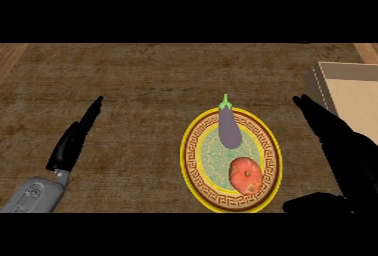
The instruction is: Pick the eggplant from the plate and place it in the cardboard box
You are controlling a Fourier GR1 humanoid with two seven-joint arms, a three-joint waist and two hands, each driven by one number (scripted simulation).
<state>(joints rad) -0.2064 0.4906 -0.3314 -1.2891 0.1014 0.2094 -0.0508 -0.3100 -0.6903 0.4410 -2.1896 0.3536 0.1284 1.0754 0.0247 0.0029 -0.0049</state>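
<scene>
dim, even light, faint shadows

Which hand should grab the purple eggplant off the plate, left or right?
Probably the right hand: it hangs open just beside the yellow-rimmed patterned plate holding the purple eggplant, with the cardboard box on that same side. The open left hand sits farther away across the counter.

Tomato [246, 175] (red) lies on patterned plate.
</scene>
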